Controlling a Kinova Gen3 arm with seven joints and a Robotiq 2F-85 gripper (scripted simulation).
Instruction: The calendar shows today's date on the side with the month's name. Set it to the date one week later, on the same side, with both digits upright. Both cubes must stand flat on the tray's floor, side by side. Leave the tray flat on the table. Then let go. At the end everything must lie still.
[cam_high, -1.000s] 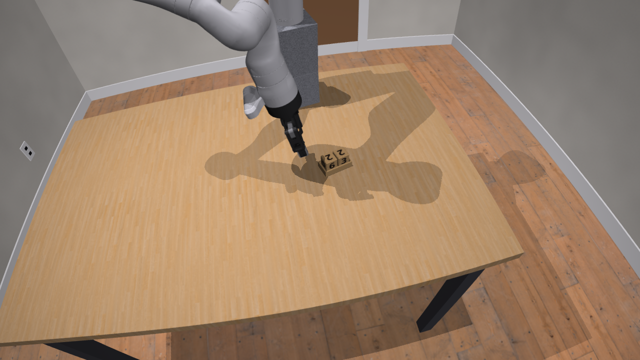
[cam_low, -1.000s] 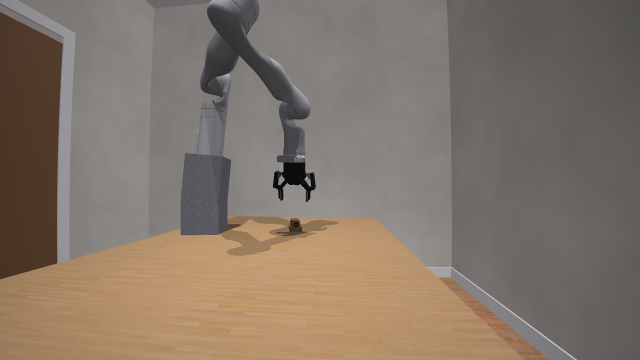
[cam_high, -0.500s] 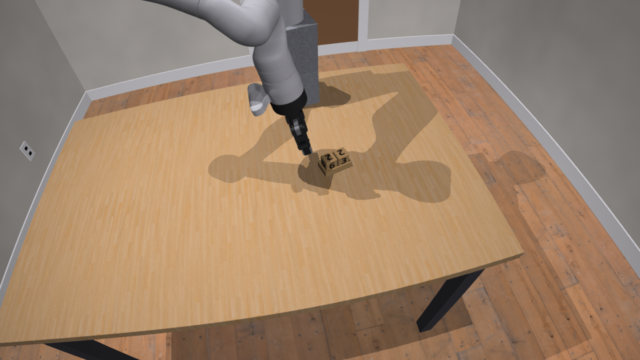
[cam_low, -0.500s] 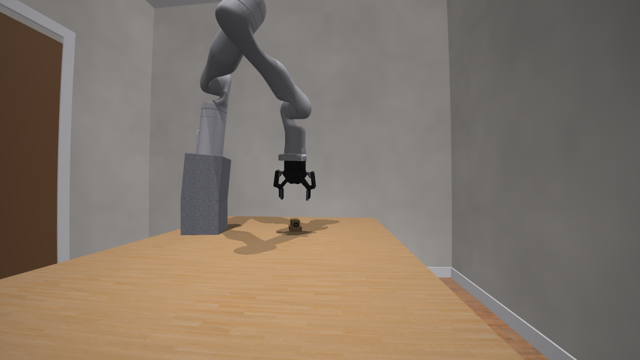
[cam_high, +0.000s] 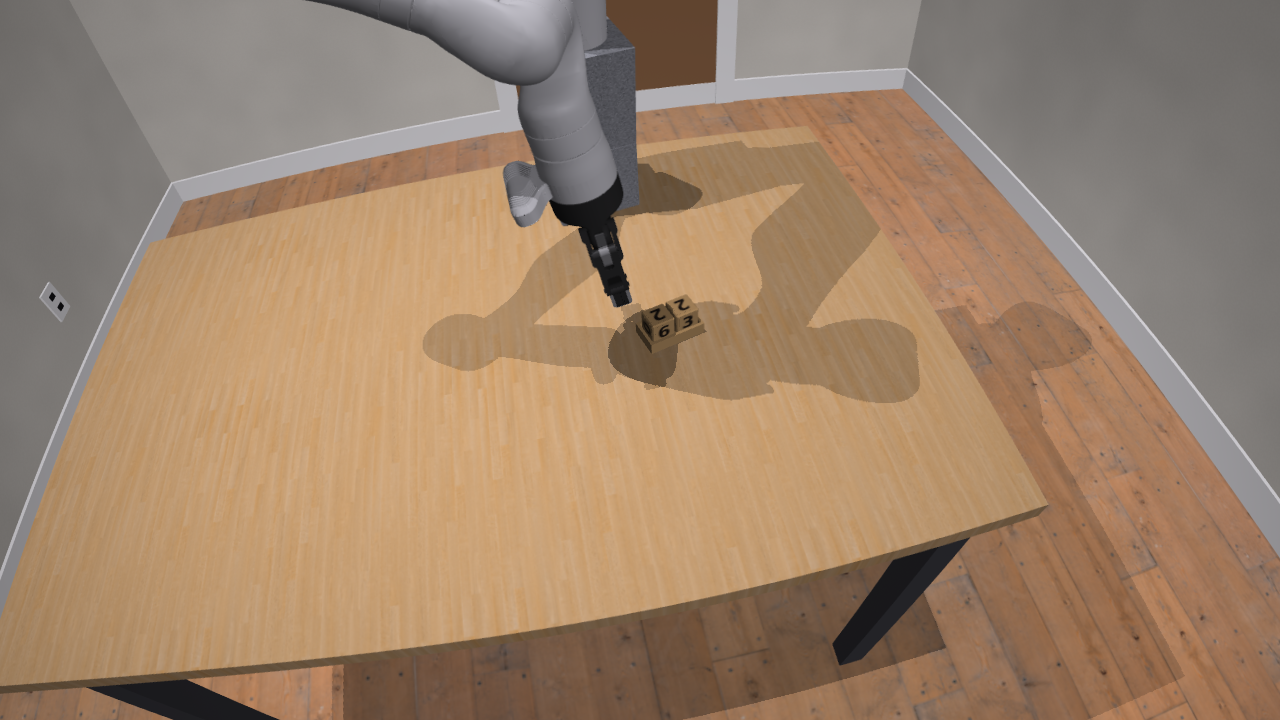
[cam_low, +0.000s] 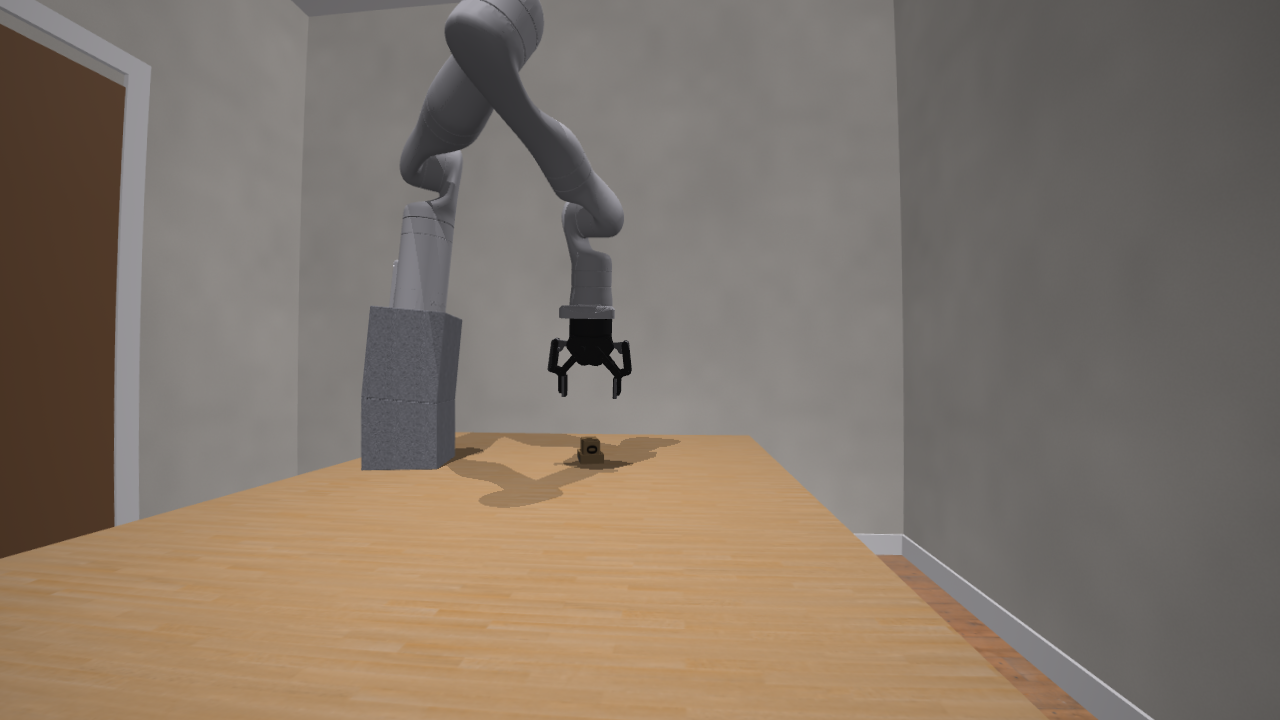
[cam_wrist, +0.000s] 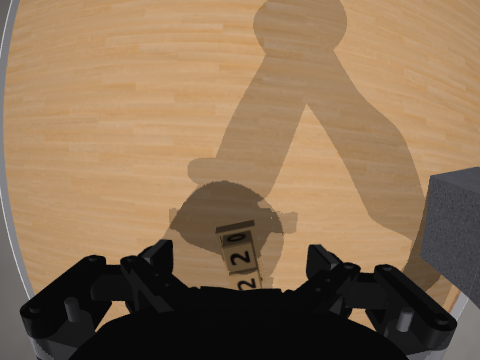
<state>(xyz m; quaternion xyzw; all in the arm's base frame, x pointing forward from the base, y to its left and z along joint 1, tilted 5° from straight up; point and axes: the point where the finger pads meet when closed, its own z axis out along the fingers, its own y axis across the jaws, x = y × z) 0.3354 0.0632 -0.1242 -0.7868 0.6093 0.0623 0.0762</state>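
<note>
A small wooden calendar tray (cam_high: 656, 347) (cam_wrist: 235, 227) stands on the table with two digit cubes side by side in it. In the top view the left cube (cam_high: 659, 322) shows 2 on top and 6 on its front. The right cube (cam_high: 684, 312) shows 2 on top and 3 on its front. In the wrist view the nearer cube (cam_wrist: 241, 257) shows 2 on top and 0 on its end; the other cube (cam_wrist: 249, 282) is partly hidden by the gripper body. My gripper (cam_high: 619, 299) (cam_low: 589, 390) (cam_wrist: 240, 258) is open and empty. It hangs well above the calendar (cam_low: 591, 455).
The arm's grey pedestal (cam_high: 619, 80) (cam_low: 409, 385) (cam_wrist: 452, 230) stands on the table's far side, behind the calendar. The table (cam_high: 358, 429) (cam_low: 537, 582) is wide, and its right edge is some way from the calendar.
</note>
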